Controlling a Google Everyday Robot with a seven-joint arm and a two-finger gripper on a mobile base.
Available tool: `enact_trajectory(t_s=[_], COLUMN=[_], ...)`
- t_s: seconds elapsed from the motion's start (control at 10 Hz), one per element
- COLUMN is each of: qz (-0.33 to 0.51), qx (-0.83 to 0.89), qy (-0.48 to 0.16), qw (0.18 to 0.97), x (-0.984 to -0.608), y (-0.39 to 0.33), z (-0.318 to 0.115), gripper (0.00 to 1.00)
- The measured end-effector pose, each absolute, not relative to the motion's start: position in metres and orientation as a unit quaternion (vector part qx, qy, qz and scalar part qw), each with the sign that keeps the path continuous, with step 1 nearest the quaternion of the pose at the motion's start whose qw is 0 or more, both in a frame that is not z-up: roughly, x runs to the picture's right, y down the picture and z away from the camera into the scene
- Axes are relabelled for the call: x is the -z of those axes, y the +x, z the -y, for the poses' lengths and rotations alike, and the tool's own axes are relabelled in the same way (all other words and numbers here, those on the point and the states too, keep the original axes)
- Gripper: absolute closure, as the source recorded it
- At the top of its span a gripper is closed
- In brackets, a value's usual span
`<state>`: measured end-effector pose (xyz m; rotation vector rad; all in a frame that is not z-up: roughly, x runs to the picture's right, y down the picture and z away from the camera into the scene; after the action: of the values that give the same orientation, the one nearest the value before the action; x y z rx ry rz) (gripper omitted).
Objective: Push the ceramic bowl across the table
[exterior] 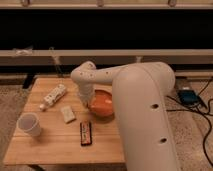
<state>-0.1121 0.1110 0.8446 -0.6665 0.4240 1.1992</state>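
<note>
Camera view: the bowl (pixel 103 104) is seen against the table (pixel 55 137), right of its middle as pictured and partly hidden behind the arm. The gripper (pixel 86 99) hangs low at the bowl's picture-left rim, touching or just beside it. I cannot tell whether it is open or closed, so I cannot say whether the bowl would move with the gripper from here.

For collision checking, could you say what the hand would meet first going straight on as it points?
The hand points down, with the ceramic bowl's rim touching it or just beside it, and I cannot tell whether it grips the rim; going straight on, it would probably meet the table first, though depth is unclear.
</note>
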Motion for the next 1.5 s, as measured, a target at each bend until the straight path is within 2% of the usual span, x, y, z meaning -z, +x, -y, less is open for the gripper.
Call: enact_trajectory(t_s=[0.3,0.8,1.2,1.5], qz=[-0.22,-0.277,-0.298,-0.294], qx=[-0.58,-0.654,-0.672,-0.655], qy=[-0.3,-0.245,-0.199,-0.192], qw=[0.725,0.66,0.648,0.669], x=[-0.822,-0.798,-0.829,-0.873], y=[-0.088,0.025,0.093,0.089], z=[-0.129,-0.14,-0.105,-0.078], gripper=[1.0,1.0,1.0,1.0])
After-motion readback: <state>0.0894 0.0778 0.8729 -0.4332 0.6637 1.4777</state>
